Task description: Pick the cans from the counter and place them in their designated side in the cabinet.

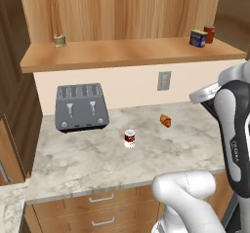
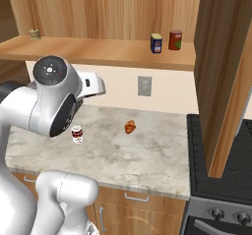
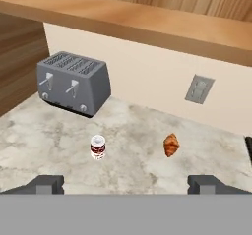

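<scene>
Because the red-and-white can (image 1: 129, 138) stands alone and upright out on the marbled worktop (image 1: 88, 161), well apart from the toaster (image 1: 81, 106) and the croissant (image 1: 165, 121), a descent that lands off-centre would likely tip it and send it rolling toward the front edge. In this left base view the blue can with the yellow label (image 1: 197, 38) already sits at the right end of the cabinet shelf (image 1: 122, 52), touching or just beside a plain dark red can (image 1: 210, 33), while an olive-tan can (image 1: 60, 40) stands far left; setting the next can on the wrong side is the other risk I see.

From the right base view, the arm's big joint hangs over the red-and-white can (image 2: 77, 133), and a wooden side panel (image 2: 224, 72) and a dark stove (image 2: 221, 180) close in on the right, so a wide swing could strike them.

In the hand view the gripper (image 3: 126, 185) is spread wide with nothing between its tips, above the worktop (image 3: 44, 140), with the can (image 3: 98, 147) ahead and slightly left, and a wall outlet (image 3: 199, 89) behind.
</scene>
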Motion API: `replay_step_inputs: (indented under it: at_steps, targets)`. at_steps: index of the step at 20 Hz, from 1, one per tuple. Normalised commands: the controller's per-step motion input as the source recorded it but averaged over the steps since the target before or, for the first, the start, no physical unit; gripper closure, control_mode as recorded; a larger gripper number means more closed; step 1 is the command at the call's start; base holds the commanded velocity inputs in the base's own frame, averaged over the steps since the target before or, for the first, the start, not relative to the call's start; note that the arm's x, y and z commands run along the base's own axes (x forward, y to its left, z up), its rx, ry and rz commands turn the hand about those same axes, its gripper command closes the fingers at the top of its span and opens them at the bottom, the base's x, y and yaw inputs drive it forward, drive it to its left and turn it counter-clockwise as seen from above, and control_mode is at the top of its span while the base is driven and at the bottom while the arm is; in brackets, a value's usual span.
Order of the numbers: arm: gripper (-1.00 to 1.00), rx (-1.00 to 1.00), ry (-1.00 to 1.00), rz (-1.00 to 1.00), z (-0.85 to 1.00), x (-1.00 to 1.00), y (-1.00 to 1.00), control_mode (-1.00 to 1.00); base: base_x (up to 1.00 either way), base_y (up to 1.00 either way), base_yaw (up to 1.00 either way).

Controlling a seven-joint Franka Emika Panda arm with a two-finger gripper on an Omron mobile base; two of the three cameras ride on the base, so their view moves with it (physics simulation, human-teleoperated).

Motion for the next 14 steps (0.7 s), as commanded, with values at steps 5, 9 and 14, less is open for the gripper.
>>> replay_step_inputs:
  at_steps: [5,9,14]
  targets:
    - [-1.0,0.05,0.07,-0.06,-0.15,-0.01,0.17,-1.0,0.0,0.0,0.0]
    - [-1.0,0.06,0.04,-0.05,0.0,-0.07,0.17,-1.0,0.0,0.0,0.0]
    - [-1.0,0.02,0.01,-0.04,-0.05,-0.14,0.21,-1.0,0.0,0.0,0.0]
